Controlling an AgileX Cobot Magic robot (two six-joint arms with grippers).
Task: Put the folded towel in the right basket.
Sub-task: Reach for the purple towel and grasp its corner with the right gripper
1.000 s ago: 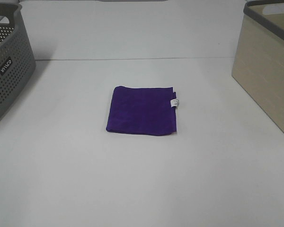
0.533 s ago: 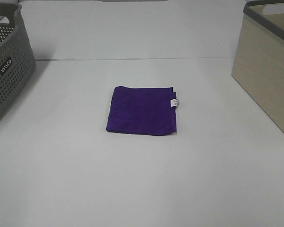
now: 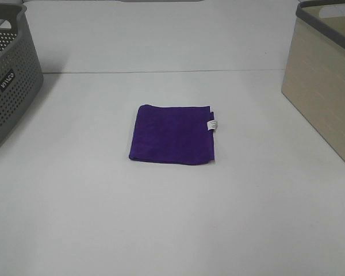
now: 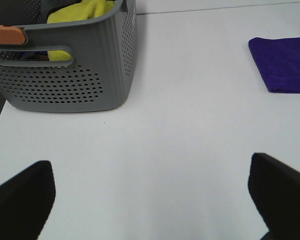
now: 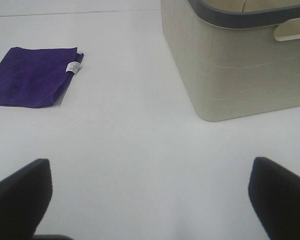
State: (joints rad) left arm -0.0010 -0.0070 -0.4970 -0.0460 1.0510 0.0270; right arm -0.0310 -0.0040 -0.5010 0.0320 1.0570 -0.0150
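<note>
A folded purple towel with a small white tag lies flat in the middle of the white table. It also shows in the left wrist view and the right wrist view. The beige right basket with a grey rim stands at the right edge; the right wrist view shows it close. My left gripper is open and empty, far from the towel. My right gripper is open and empty, over bare table between towel and basket. Neither gripper shows in the high view.
A grey perforated basket stands at the left edge; the left wrist view shows yellow cloth inside it. Bare white table surrounds the towel.
</note>
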